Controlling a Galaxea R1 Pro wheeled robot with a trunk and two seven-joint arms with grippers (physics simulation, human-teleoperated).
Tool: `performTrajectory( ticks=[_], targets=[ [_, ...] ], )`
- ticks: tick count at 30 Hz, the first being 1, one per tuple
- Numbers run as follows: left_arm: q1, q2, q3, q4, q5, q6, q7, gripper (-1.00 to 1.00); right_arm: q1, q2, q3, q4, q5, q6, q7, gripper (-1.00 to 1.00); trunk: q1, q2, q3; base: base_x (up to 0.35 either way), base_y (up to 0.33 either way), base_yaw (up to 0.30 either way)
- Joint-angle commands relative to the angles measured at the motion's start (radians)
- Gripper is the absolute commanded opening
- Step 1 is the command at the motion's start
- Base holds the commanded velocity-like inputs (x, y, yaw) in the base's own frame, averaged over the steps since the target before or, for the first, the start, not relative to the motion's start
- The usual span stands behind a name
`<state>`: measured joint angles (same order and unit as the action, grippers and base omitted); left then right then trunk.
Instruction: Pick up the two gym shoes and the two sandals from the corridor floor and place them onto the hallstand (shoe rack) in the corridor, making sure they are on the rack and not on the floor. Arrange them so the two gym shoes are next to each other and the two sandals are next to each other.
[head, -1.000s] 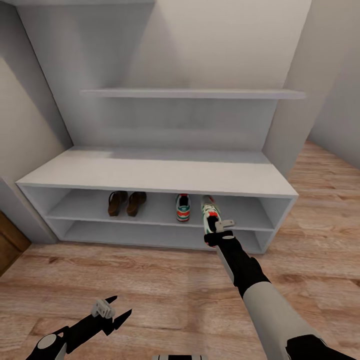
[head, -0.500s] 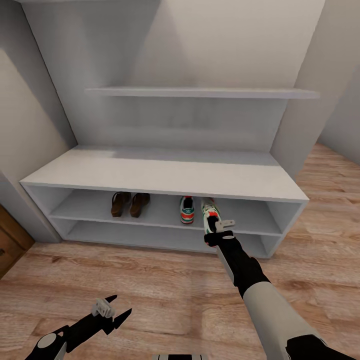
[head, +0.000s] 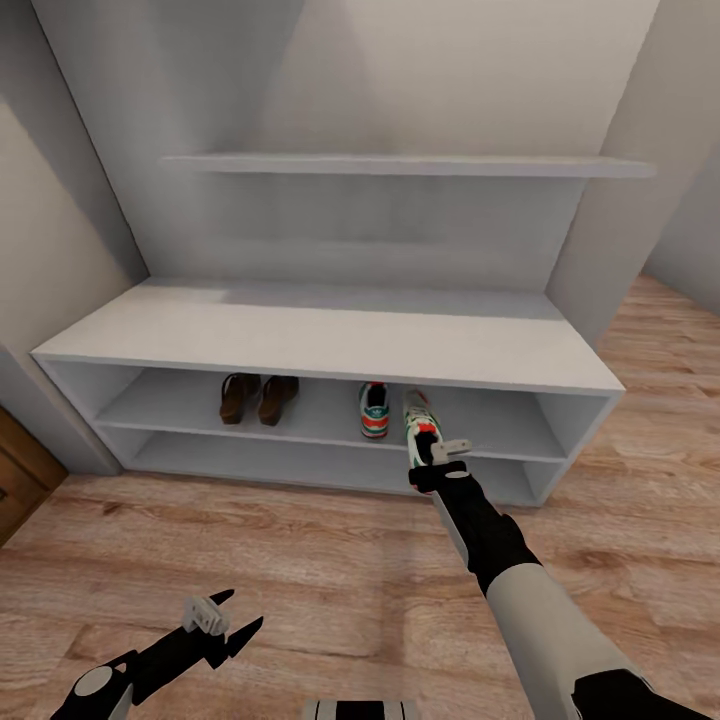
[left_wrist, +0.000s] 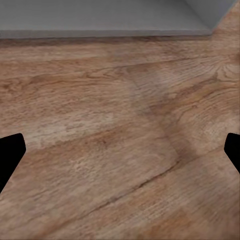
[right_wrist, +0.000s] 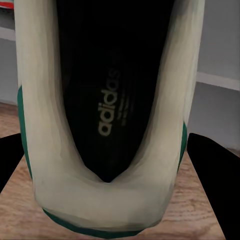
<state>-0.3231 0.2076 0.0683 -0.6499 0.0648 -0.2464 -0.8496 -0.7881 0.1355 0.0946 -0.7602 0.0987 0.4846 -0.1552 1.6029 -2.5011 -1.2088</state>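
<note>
Now my right gripper clamps a cream green-striped sneaker at the pale grey shoe rack's upper shelf, beside its twin; brown sandals rest further left, my left gripper spread above wood flooring.

My head camera looks down and forward at the hallstand. My left wrist camera faces floor planks near its base; my right wrist camera sits tight against a gym shoe before its shelves.
</note>
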Motion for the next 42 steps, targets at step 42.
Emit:
performTrajectory(
  ticks=[42],
  targets=[
    [0.0, 0.001, 0.003, 0.003, 0.004, 0.001, -0.005, 1.0, 0.0, -0.003, 0.001, 0.0, 0.012, 0.008, -0.001, -1.0, 0.0, 0.0, -0.001, 0.13, 0.02, 0.0]
  ],
)
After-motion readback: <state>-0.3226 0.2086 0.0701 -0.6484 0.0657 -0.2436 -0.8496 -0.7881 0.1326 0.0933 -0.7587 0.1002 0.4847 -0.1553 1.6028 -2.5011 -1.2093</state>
